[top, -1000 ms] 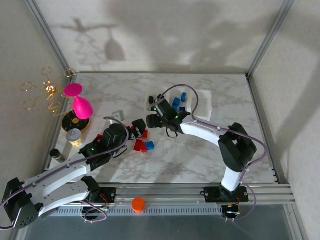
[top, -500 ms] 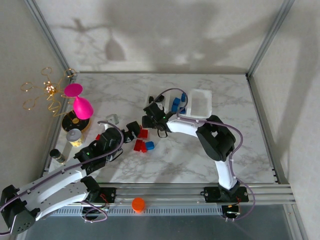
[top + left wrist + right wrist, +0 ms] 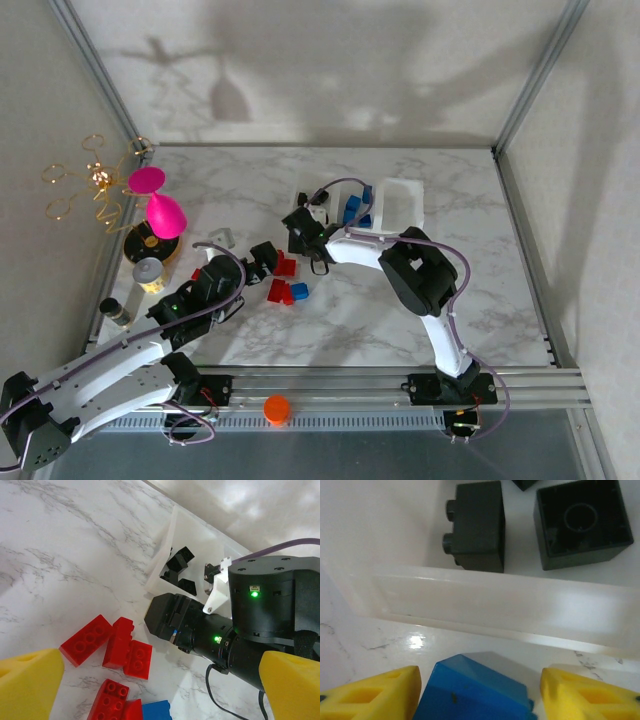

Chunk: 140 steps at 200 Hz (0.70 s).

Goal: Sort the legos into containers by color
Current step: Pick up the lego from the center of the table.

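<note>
2 yellow fingers [image 3: 370, 695] of right gripper [image 3: 477, 692] closing around blue brick [image 3: 470, 685], just outside tray [image 3: 485, 600] of black bricks [image 3: 475, 525]; arm folded closer than 1 second ago, wrong tray for blue, grasp likely pending. Left gripper [image 3: 160, 680] spread wide, pulled back, above loose red bricks [image 3: 120, 645].

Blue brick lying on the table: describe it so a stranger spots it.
On the marble table, nearer than the white trays, lies a cluster of red bricks. The loose blue brick rests at its right end on bare marble; other blue ones sit in a tray or between the right gripper's open fingers.
</note>
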### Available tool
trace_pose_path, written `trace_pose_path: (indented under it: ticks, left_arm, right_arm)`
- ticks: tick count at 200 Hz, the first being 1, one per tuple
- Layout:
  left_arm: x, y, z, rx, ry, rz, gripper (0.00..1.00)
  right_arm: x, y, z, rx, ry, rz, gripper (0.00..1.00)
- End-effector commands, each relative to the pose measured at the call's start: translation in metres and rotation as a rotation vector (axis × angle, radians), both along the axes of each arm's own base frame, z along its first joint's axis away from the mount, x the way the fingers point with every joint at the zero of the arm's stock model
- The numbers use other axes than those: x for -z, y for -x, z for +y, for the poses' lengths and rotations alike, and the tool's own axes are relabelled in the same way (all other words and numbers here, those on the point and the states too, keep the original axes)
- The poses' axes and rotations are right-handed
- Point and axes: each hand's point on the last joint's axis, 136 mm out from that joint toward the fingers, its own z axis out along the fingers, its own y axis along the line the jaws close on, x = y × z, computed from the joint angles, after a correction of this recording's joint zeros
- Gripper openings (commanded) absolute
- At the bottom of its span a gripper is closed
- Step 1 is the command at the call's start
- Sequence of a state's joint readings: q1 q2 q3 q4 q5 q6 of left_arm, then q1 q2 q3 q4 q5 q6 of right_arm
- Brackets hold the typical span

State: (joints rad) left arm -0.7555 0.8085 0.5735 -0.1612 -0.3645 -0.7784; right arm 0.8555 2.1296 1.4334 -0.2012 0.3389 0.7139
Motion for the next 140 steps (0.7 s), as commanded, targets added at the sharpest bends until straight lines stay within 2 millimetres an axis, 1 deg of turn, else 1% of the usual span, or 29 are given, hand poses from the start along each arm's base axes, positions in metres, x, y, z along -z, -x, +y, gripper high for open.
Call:
trace_pose_path:
  ticks: [1, 26, 44, 61, 84, 112, 126, 140]
  left_arm:
    - [-0.003, -0.003, 0.005, -0.023, -0.015, -0.007, 1.0]
    - [-0.003, -0.004, 0.004, -0.026, -0.004, -0.011, 1.0]
    - [-0.004, -0.004, 0.003, -0.024, 0.002, -0.01, 0.99]
    - [-0.006, -0.004, 0.004, -0.026, -0.004, -0.01, 1.0]
    - [-0.011, -0.004, 0.004, -0.025, -0.002, -0.012, 0.99]
    - [-0.017, -0.007, -0.002, -0.003, 0.0, -0.024, 1.0]
    - [-0.019, -0.01, -0.007, 0.008, -0.003, -0.021, 1.0]
    - [-0.022, -0.013, -0.014, 0.032, -0.002, -0.023, 1.0]
  right_arm:
    - [-0.007, 0.008, -0.012, 0.01, 0.034, -0.016, 0.59]
    - [-0.01, 0.012, -0.013, -0.015, 0.017, -0.026, 0.52]
    - [-0.016, 0.012, -0.011, -0.038, 0.019, -0.032, 0.49]
    - [-0.026, 0.014, -0.013, -0.049, 0.018, -0.049, 0.45]
    - [-0.046, 0.021, -0.014, -0.08, -0.012, -0.064, 0.44]
    - [-0.074, 0.026, -0.023, -0.095, -0.04, -0.108, 0.42]
    - [-0.088, 0.024, -0.031, -0.094, -0.036, -0.12, 0.42]
    - [-0.104, 0.021, -0.043, -0.083, -0.029, -0.152, 0.42]
